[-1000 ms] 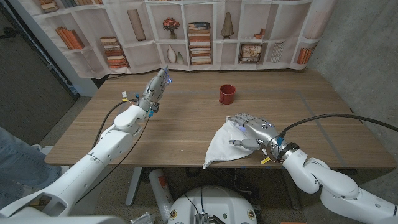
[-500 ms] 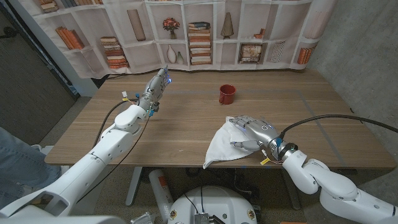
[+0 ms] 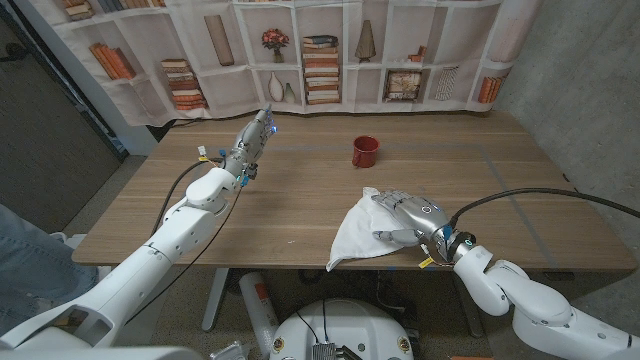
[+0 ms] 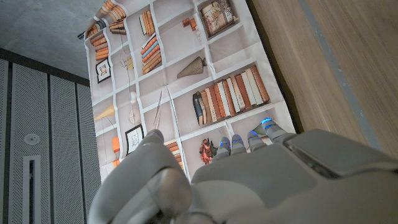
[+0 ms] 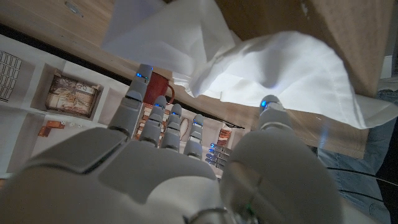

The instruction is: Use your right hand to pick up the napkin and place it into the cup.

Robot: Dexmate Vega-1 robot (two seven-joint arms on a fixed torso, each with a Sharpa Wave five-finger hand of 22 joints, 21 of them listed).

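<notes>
Right hand point(image 3: 408, 215) lies on the napkin point(image 3: 360, 236) near the table's front edge, fingers apart, nothing gripped (cup point(image 3: 364, 152) well beyond). I should bunch cloth firmly before lifting.

No readable text, label, brand or number was found; book spines on printed bookshelf backdrop point(image 3: 320, 50) were too small.

the wooden table point(image 3: 300, 200) is seen from above by the head camera, looking down and forward toward a printed bookshelf backdrop point(image 3: 320, 50). the backdrop is seen again, overturned, from close behind the left hand point(image 4: 261, 180). the white napkin point(image 5: 273, 74) and red cup point(image 5: 158, 87) are shared by the close right wrist view.
</notes>
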